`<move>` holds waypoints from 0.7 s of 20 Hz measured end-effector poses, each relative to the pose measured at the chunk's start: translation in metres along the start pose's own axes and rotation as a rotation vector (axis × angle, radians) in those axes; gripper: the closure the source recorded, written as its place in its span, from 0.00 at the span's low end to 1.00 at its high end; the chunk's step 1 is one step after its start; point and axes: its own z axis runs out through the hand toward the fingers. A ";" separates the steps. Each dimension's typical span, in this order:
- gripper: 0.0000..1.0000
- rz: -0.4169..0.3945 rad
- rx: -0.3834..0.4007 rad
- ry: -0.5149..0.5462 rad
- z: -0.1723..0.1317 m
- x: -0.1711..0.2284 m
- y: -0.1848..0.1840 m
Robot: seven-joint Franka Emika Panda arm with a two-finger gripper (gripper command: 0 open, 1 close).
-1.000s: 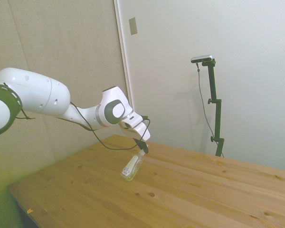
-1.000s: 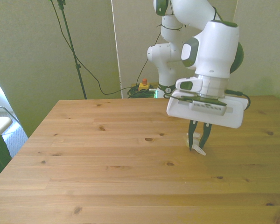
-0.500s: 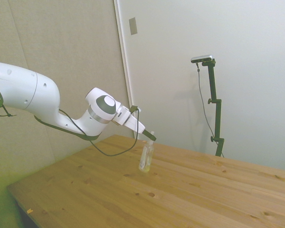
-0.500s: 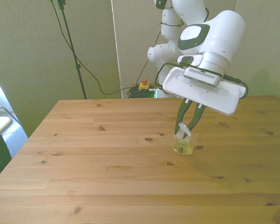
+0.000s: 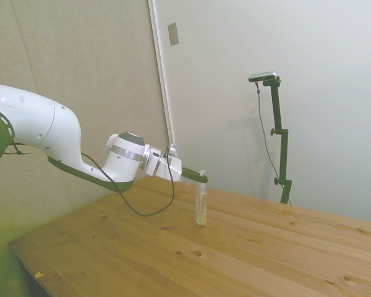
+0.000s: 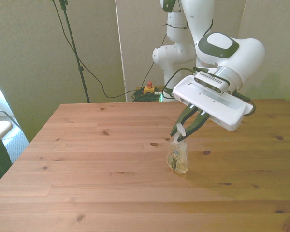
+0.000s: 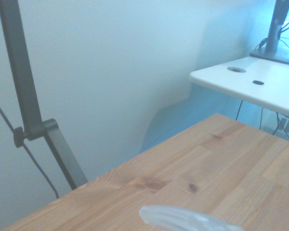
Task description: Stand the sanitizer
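The small slim clear plastic sanitizer bottle (image 5: 201, 207) of pale yellowish liquid stood near-upright on the wooden tabletop (image 5: 247, 260), long axis almost vertical. The end effector (image 6: 180, 134), reaching in nearly level, was clamped on its white pump top, directly above the base.

The sanitizer (image 5: 201, 208) (image 6: 177, 157) (image 7: 188, 220) — slim, clear, pale yellowish liquid — stands upright on the table.

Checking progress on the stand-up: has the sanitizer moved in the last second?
Yes. The sanitizer went from tilted to upright on the table, shifting toward the side view's right, the hand at its top.
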 end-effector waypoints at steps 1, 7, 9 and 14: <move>1.00 0.003 0.001 0.004 0.002 -0.002 0.002; 0.00 0.009 0.010 0.005 0.009 -0.008 0.011; 0.00 0.014 0.012 0.000 0.007 -0.008 0.011; 0.00 0.016 0.022 -0.021 0.001 -0.011 0.012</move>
